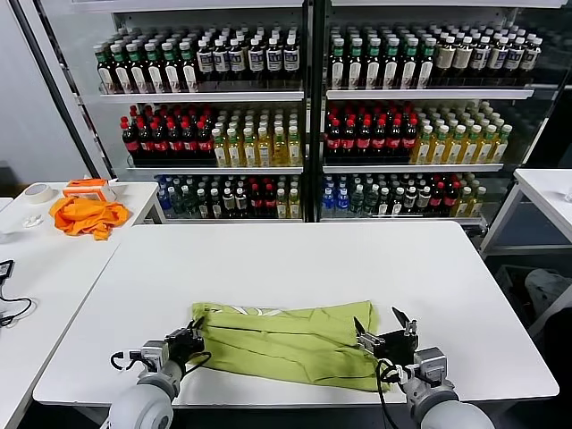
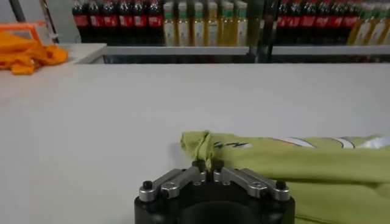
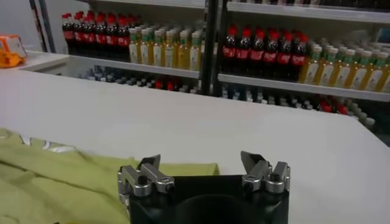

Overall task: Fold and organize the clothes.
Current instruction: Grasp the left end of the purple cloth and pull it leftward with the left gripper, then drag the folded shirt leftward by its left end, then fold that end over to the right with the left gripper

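On the near half of the white table [image 1: 295, 268], close to the front edge, lies the lime yellow-green T-shirt [image 1: 286, 344], already folded into a long band running left to right, with a sliver of its white printed graphic [image 1: 259, 311] peeking out along the far edge (the left wrist view shows the same white curves on the upper fold).

At the shirt's left end the left gripper [image 1: 193, 338] sits low over the table, its fingers closed tight on a bunched corner of the fabric; in the left wrist view the cloth puckers into a small knot right where the two fingers meet.

At the shirt's right end the right gripper [image 1: 384, 327] hovers with its fingers spread wide, holding nothing. One finger is over the edge of the cloth and the other stands over bare table just beside it; the right wrist view shows the green hem ending between the two fingers.

Well apart, on a neighbouring table at the far left, a bright orange cloth [image 1: 87, 215] lies crumpled beside a roll of tape [image 1: 37, 192]. Behind the table, shelves of bottles [image 1: 304, 116] fill the background.
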{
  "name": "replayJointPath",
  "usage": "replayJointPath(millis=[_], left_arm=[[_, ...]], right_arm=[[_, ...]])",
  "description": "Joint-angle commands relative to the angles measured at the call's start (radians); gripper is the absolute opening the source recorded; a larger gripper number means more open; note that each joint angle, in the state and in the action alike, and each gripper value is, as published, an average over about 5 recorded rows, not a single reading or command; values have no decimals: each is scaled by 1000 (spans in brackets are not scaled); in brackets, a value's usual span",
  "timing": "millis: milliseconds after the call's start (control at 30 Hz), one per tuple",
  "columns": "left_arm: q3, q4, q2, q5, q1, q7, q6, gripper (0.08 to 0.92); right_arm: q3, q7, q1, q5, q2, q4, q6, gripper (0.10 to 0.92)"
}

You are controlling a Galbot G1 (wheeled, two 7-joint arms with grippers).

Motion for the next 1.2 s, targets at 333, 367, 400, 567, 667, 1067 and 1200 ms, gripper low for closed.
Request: replayJointPath(millis=[333,367,400,567,667,1067,1200], left_arm=[[-333,-69,124,225,51,-52,130,100],[-352,-66,135,228,49,-55,131,100],[-367,-62,144,231,45,-56,132,100],[-381,-57,166,257,25,-60,133,100],[-345,-90,150,249,28,-64,133,100],[-75,-304,16,-116,-23,17,130,100],[9,-296,-32,-77,-49,44,130,100]], right_arm=[[-38,-9,68,-6,-10,-20,-2,823],[-41,-10,73,-6,-9,-23,-2,823],[-45,-10,78,-7,-8,-25,-2,823],[-57,-11,88,-17,2,-34,-2,823],[-52,-13,83,-20,1,-36,0,823],[-28,-14,65,-41,15,-52,3,823],[-24,-19,54,-47,16,-48,3,823]])
